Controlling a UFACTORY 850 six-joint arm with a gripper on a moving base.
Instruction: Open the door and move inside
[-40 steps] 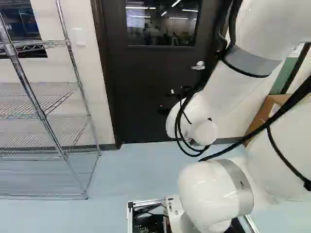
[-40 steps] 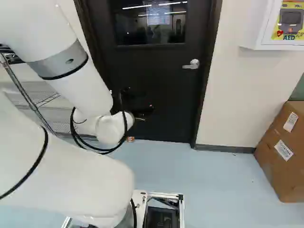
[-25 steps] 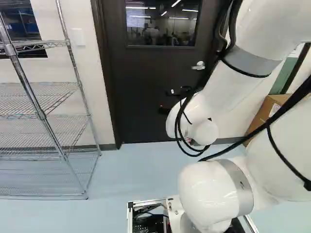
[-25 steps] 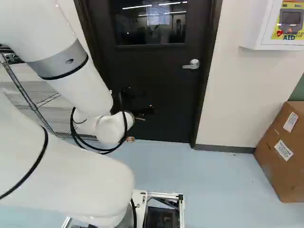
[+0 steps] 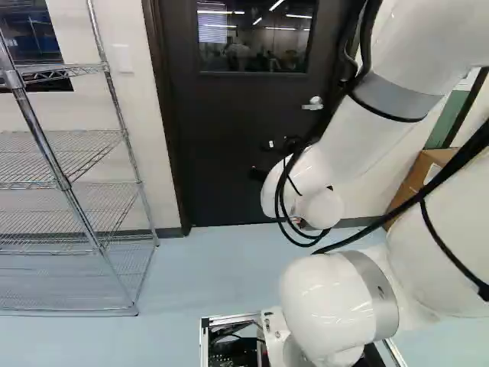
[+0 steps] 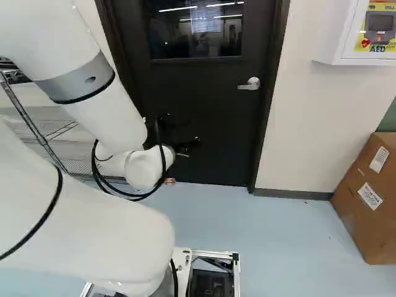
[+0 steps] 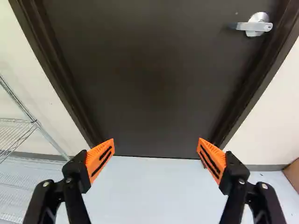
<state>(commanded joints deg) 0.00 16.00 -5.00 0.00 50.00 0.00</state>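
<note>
A wire shelf [image 5: 65, 183] stands left of a closed, dark, windowed door [image 7: 154, 84] that blocks the way ahead; to its right are a white wall cabinet [image 6: 331, 34] and a cardboard box [image 6: 371, 198] (two pale labels on its side). The pincer [image 6: 180, 130] is spread wide in front of the door. The silver lever handle [image 7: 254, 25] lies ahead and to its right, well apart from both fingers.
</note>
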